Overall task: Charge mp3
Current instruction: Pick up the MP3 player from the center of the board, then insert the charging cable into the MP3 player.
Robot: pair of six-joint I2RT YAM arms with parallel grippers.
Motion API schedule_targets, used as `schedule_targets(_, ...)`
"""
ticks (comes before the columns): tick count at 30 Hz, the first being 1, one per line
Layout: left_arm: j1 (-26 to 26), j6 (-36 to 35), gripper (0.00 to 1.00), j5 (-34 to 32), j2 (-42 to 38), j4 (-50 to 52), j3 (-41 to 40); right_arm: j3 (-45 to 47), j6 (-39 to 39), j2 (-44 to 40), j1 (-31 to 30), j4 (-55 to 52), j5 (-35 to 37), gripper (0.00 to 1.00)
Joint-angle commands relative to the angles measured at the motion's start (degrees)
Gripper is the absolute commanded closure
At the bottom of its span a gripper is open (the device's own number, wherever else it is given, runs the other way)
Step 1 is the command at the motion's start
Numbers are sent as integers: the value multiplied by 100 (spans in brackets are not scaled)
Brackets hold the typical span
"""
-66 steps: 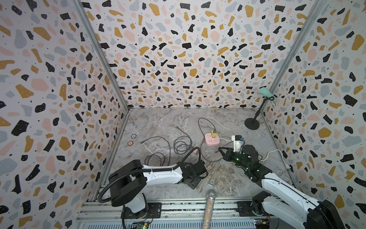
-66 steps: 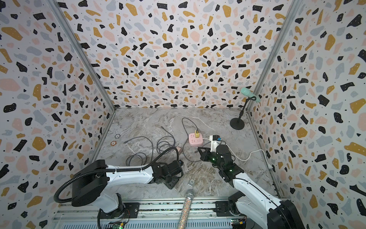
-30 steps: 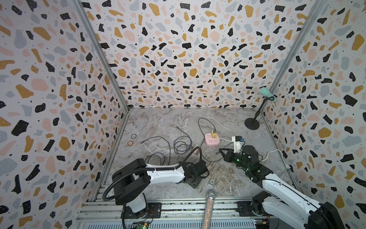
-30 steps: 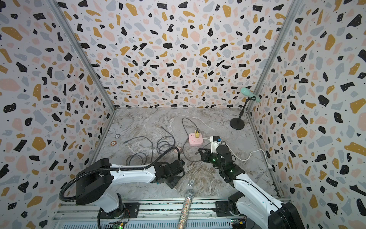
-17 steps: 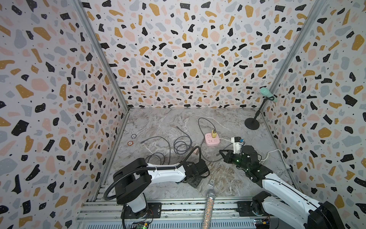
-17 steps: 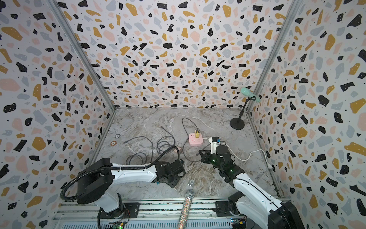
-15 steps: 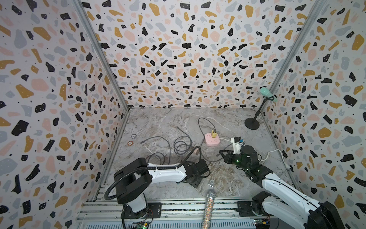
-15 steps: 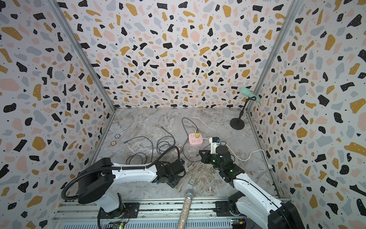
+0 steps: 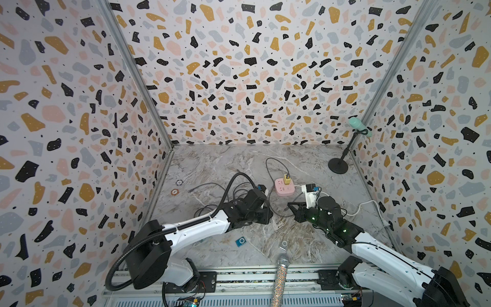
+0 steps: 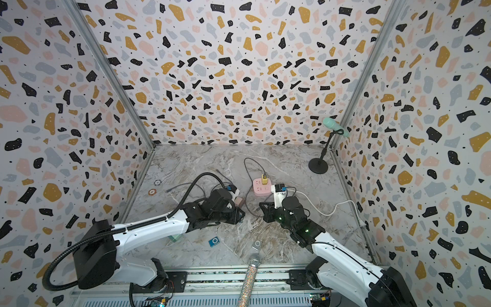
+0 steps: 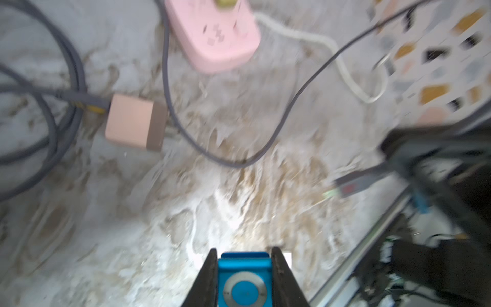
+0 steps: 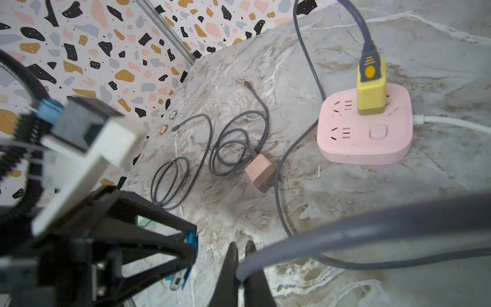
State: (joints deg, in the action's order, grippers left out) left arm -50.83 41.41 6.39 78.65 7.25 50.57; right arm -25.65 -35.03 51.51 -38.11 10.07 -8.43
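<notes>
The blue mp3 player (image 11: 245, 281) looks small, light and rigid, with a smooth case that could slip. The left gripper (image 11: 244, 255) has its jaws clamped on the player's side edges, low over the near middle of the table (image 9: 212, 164). Just to the right, the jaws of the right gripper (image 12: 241, 243) pinch the limp grey cable (image 12: 345, 234) close behind its plug, which is probably the steadiest place to hold it.

I worked in a lab booth: terrazzo-print panels (image 9: 252, 79) walled three sides, aluminium strips (image 9: 136, 71) ran up both corners, a marble-print tabletop (image 9: 225, 162) filled the lower centre, and my arms (image 9: 196, 231) stood on a slotted rail (image 9: 239, 279) along the bottom edge.
</notes>
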Motion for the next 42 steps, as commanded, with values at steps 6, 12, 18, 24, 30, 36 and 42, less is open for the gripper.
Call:
schedule_targets(6,331,1368,88,268,-529,-1853,-500,247,217,-669,-759,1711,580,100)
schedule_targets(12,337,1876,88,-192,-895,-2505,-837,552,154,-882,-1134,2573,1093,100)
schedule_targets(18,333,2002,89,-244,-1005,-2825,-960,552,78,-636,-1321,2925,1264,100)
schedule_targets(24,321,2029,89,-193,-947,-2948,-1053,471,66,-357,-1400,3253,1341,100)
schedule_targets(30,328,1944,89,-209,-968,-2878,-1058,350,101,-147,-1405,3204,1344,100)
schedule_targets(36,328,1882,90,-178,-950,-2863,-1027,332,75,-35,-1410,3217,1405,100)
schedule_targets(42,328,1793,90,-209,-904,-2747,-974,302,57,-95,-1410,3246,1465,100)
